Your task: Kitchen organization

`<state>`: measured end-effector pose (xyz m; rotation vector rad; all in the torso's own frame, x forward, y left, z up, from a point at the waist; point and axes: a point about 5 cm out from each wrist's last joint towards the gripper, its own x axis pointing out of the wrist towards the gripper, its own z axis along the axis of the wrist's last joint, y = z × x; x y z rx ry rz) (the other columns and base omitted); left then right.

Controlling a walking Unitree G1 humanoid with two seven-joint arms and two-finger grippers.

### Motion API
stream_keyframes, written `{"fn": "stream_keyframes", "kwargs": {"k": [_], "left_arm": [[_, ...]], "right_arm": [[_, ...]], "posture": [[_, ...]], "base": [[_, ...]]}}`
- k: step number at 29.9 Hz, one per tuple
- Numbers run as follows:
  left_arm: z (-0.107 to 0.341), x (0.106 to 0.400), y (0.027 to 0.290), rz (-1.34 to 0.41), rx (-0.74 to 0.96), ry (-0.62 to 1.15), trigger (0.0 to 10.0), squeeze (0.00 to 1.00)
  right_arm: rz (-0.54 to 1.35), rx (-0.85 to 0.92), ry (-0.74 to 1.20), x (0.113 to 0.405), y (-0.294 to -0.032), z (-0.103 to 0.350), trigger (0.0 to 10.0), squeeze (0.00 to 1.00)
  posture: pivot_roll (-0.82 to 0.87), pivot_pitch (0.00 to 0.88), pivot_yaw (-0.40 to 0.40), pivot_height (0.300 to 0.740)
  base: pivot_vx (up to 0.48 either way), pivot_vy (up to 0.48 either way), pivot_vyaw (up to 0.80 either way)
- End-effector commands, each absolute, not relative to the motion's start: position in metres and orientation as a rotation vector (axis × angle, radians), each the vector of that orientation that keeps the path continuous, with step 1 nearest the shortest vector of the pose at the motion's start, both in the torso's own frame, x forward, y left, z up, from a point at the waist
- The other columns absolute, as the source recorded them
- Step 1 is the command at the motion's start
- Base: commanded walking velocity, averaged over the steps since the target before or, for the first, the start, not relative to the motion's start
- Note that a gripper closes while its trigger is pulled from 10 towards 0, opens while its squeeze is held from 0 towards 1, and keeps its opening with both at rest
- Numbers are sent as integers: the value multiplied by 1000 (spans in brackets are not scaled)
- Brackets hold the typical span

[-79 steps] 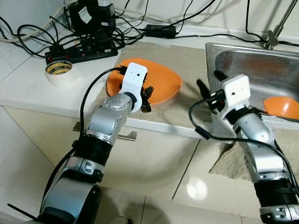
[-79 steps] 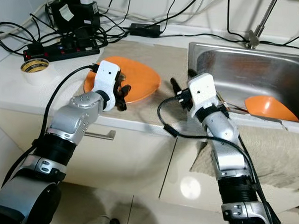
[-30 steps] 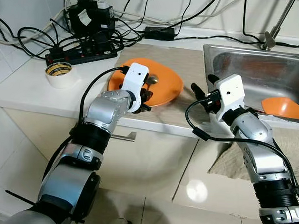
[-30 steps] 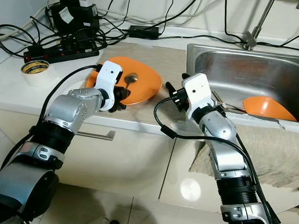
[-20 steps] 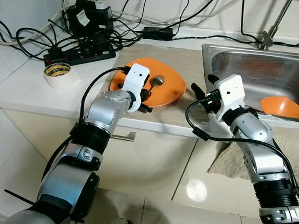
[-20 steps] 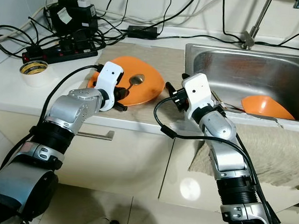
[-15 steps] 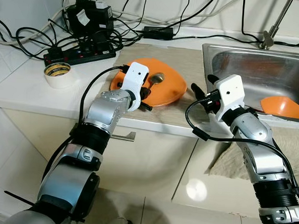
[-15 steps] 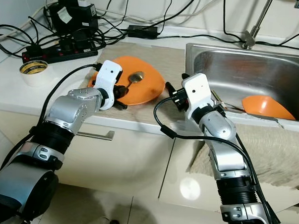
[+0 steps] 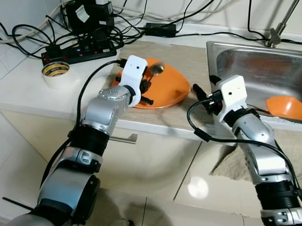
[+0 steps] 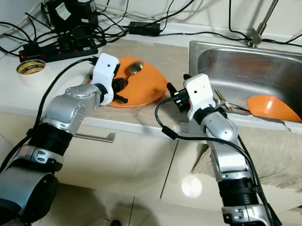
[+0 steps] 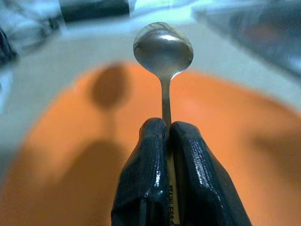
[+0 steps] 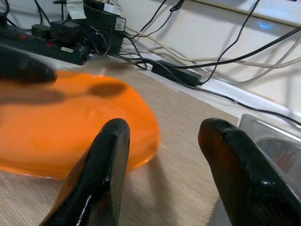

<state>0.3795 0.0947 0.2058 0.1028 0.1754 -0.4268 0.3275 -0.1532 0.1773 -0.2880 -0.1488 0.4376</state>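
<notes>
The left gripper clamps its two black fingers on the thin handle of a shiny metal spoon, holding the bowl of the spoon above a wide, shallow orange plate. The plate rests on a beige woven mat spread over the white kitchen counter, just left of the stainless steel sink. The right gripper hovers at the counter's front edge between plate and sink, its fingers spread apart and holding nothing. A second orange dish lies inside the sink basin. Behind the plate sit a black power strip, tangled black cables and a roll of tape.
</notes>
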Motion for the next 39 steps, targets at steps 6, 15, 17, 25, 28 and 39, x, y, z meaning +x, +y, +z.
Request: {"fn": "stream_keyframes", "kwargs": {"k": [6, 15, 17, 25, 28, 39], "left_arm": [[219, 377, 96, -436, 58, 76, 0, 0], [218, 372, 93, -475, 35, 27, 0, 0], [217, 371, 93, -475, 31, 28, 0, 0], [219, 366, 85, -515, 4, -6, 0, 0], [222, 363, 81, -537, -12, -29, 0, 0], [229, 349, 64, -618, -46, -108, 0, 0]], "right_arm": [[396, -186, -131, 334, -157, 184, 10000, 0], [371, 89, -97, 342, -152, 191, 10000, 0], [367, 153, -91, 344, -150, 194, 10000, 0], [390, 325, -44, 350, -129, 194, 10000, 0], [397, 338, -34, 352, -124, 193, 10000, 0], [435, 347, 30, 361, -104, 188, 10000, 1000]], "posture": [[36, 0, 25, 740], [42, 0, 22, 740], [42, 0, 20, 740], [45, 0, 19, 740], [45, 0, 20, 740], [54, 0, 9, 740]], "base": [[0, 0, 0], [0, 0, 0], [0, 0, 0], [0, 0, 0], [0, 0, 0], [0, 0, 0]]}}
